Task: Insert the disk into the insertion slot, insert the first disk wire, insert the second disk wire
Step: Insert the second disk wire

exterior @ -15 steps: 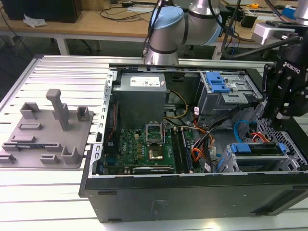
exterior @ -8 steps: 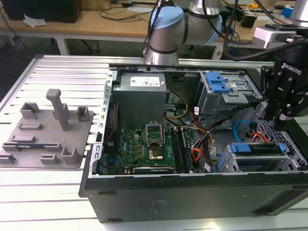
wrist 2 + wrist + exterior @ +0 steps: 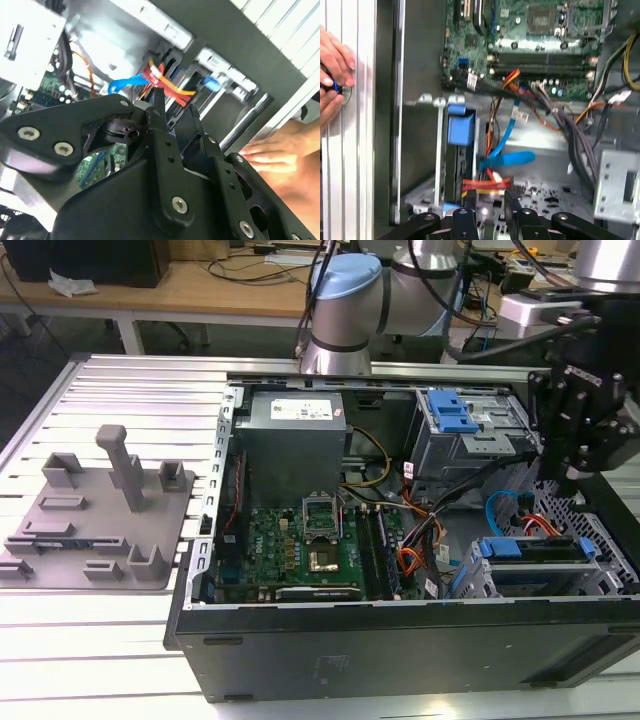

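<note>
The disk, framed by its blue carrier, sits inside the insertion slot, a low grey cage at the case's corner nearest the exterior view's right. In the first wrist view the carrier of the disk shows in the cage. A red-and-yellow wire and a flat blue wire lie loose beside it; both wires also appear in the second wrist view. My black gripper hangs above the cage. Its fingers stand slightly apart just short of the red-and-yellow wire, and I see nothing between them. The gripper is open.
A taller grey bay with a blue latch stands behind the cage. The motherboard and power supply fill the case's other side. A person's hand rests on the ribbed table outside the case wall. A grey fixture plate lies at the exterior view's left.
</note>
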